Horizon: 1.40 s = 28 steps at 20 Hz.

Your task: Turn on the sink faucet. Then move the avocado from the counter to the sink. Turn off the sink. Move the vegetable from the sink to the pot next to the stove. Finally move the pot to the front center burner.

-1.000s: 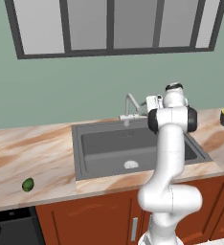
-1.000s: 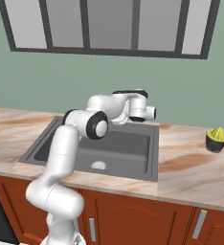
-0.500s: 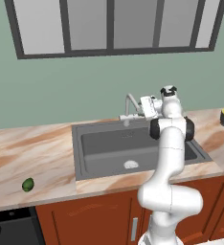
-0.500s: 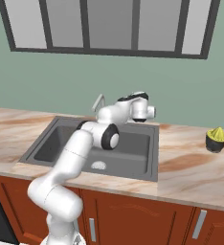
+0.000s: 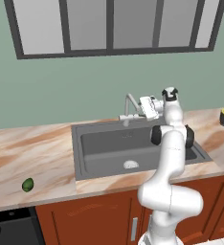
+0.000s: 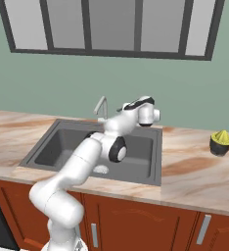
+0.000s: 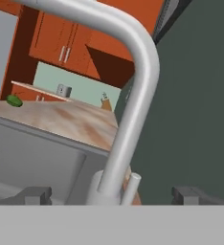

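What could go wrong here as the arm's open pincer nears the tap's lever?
1. The open pincer straddles the slim silver gooseneck faucet; it might knock the neck rather than the small lever.
2. The small dark green avocado lies far along the marbled beige counter, a long reach afterwards.

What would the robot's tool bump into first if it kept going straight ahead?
Most likely the sink faucet. In the hand view its upright pipe and small lever stand right ahead between the open tool's two fingertips. How close it is can't be judged exactly, but nothing else sits in between.
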Available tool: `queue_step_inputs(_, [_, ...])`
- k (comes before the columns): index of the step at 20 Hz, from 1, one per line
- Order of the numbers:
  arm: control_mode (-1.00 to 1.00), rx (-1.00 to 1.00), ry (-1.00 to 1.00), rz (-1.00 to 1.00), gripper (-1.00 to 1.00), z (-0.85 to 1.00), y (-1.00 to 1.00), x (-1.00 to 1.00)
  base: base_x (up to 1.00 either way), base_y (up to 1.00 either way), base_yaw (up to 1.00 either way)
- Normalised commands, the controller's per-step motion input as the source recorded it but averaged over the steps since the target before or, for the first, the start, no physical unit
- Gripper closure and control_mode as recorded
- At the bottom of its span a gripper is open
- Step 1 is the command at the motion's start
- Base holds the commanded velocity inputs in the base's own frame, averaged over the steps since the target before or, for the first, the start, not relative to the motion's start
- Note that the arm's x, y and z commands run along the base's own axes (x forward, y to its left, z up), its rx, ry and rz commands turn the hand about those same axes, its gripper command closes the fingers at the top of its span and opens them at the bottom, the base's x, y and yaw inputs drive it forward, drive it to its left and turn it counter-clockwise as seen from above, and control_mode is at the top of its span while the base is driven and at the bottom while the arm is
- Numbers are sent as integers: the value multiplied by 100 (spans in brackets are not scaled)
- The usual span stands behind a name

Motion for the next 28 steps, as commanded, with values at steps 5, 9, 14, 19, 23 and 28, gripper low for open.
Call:
queue_step_inputs(5, [-100,0,0,-4,-100,-24,0,42,0,0,0])
queue_step_inputs(9, [-100,0,0,-9,-100,-33,11,58,0,0,0])
queue_step_inputs(14, [-100,0,0,-13,-100,-31,50,44,0,0,0])
queue_step_inputs(19, [-100,0,3,-18,-100,-19,70,42,0,0,0])
queue_step_inputs(23, [-100,-4,12,-24,-100,1,56,44,0,0,0])
queue_step_inputs(28, [-100,-7,14,-24,-100,0,66,1,0,0,0])
